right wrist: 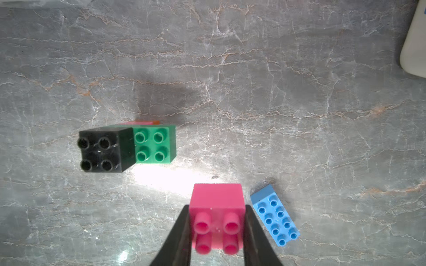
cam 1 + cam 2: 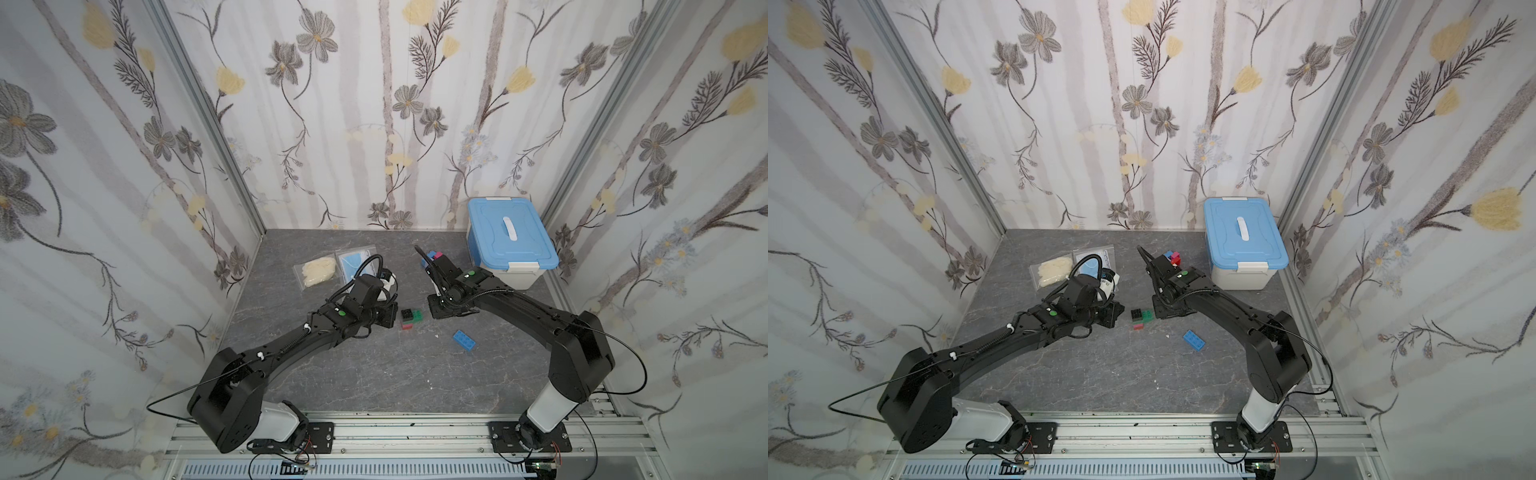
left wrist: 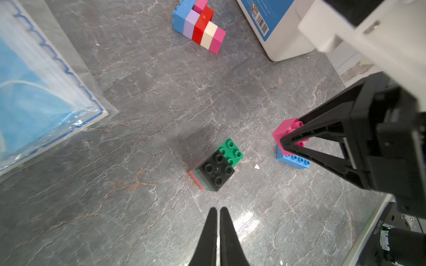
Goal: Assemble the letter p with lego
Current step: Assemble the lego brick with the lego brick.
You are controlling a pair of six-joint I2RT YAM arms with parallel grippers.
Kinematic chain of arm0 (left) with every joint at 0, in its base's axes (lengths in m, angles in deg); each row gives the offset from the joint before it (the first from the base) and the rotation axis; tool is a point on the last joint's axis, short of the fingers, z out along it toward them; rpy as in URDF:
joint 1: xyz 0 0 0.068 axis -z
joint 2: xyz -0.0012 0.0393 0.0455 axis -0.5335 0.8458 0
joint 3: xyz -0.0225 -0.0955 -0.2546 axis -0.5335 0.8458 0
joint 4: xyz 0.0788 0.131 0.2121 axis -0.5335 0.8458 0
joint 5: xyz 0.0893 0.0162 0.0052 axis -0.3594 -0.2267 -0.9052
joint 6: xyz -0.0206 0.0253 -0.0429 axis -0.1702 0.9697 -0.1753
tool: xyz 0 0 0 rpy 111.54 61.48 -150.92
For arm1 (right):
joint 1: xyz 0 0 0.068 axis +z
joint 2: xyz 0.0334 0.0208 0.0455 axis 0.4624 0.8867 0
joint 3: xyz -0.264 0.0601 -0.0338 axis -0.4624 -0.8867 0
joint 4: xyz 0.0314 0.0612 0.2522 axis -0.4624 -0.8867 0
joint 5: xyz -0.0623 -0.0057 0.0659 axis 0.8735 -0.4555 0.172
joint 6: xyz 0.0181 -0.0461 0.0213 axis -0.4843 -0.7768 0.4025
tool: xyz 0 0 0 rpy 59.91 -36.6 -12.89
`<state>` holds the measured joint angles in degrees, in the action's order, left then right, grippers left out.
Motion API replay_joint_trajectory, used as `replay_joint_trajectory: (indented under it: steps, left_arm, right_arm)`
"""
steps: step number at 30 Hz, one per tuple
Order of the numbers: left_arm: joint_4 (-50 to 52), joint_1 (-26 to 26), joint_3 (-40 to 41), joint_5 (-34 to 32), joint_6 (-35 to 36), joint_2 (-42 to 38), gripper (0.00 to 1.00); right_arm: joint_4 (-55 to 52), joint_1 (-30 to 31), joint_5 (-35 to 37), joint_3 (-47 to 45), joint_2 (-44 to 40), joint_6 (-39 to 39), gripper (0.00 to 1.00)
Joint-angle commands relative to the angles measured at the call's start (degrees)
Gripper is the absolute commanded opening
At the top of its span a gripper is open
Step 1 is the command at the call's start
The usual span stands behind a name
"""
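Right wrist view has the right fingers [image 1: 178, 239] clamped on either side of a pink square brick [image 1: 216, 202], its studs facing the camera. A long blue brick [image 1: 274, 216] lies loose close by, right of the tabletop's middle. Over by the small stack near the middle, the left fingers [image 3: 209, 235] are pressed together, holding nothing. On that stack a black square brick [image 1: 103, 147] covers half of a green brick [image 1: 154, 147]. I'd say the pink one is meant for that stack. Next it needs lining up over the bare green studs and pressing down squarely.
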<state>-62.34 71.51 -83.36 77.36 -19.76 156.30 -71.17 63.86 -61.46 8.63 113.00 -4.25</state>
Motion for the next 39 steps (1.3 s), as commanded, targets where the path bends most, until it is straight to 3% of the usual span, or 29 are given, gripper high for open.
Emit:
replay_joint_trajectory:
  steps: [1, 9, 28, 39]
  left_arm:
    - [-6.39, -0.06, -1.11, 5.18, 0.72, 3.37, 0.00]
    - [-12.90, 0.02, -0.54, 9.50, -0.43, 9.04, 0.00]
    - [-15.40, -0.11, 2.70, 2.23, 1.40, 10.78, 0.00]
    - [-15.58, -0.16, 3.66, 1.66, 1.24, 11.70, 0.00]
  right_arm:
    - [-0.57, -0.17, -2.87, 0.78, -0.57, -1.15, 0.23]
    - [-0.04, -0.23, -4.42, 1.49, -0.02, -0.57, 0.23]
    - [0.60, -0.10, -5.57, 2.44, 2.41, -0.20, 0.23]
    - [-0.62, 0.44, -5.57, 4.30, 3.35, -0.85, 0.23]
